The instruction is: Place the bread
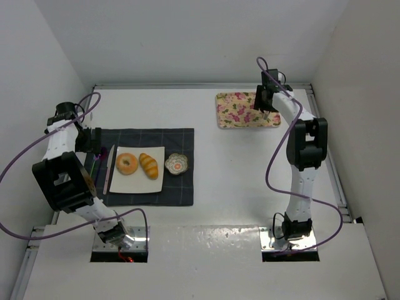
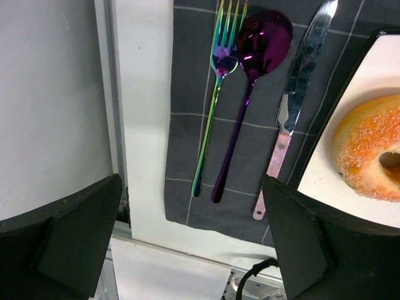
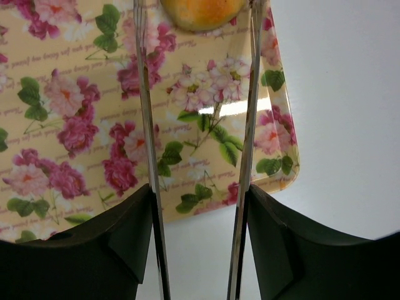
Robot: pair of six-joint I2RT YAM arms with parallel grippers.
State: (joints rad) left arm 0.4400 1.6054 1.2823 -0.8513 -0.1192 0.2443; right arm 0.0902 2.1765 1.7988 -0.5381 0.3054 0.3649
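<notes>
Found the left gripper (image 2: pixel 190 181) spread wide and empty, hanging above the fork (image 2: pixel 215 75), spoon (image 2: pixel 250 62) and knife (image 2: pixel 300 81) on the dark cloth (image 1: pixel 181 187). Judged little danger there, barring a careless descent onto the cutlery or a sweep into the plate edge.

Next, noted the white plate (image 1: pixel 122 185) on that cloth, with the bagel (image 1: pixel 127 164) and the croissant (image 1: pixel 149 165) side by side on it, close but apparently apart, leaving bare room mostly along the near side. Saw the small floral dish (image 1: pixel 177 164) just beside the plate's right edge. Reckoned that crowding the chief hazard for a third piece: nudging the croissant, landing half on the rim, or knocking the dish.

Far right, well apart from the plate, found the floral tray (image 1: pixel 234 119) and the bun (image 3: pixel 201 12) over it, between the tips of metal tongs held in the right gripper (image 1: pixel 265 105). Saw that gripper's jaws about half apart, flanking the arms of the tongs. Could not tell whether the tongs were clamped on the bun or merely around it, nor whether lifted or resting on the tray. Feared a shallow hold near the tips on a round crust, liable to roll out or drop during a long carry across the table (image 1: pixel 237 187), or to get squashed by too hard a squeeze.
</notes>
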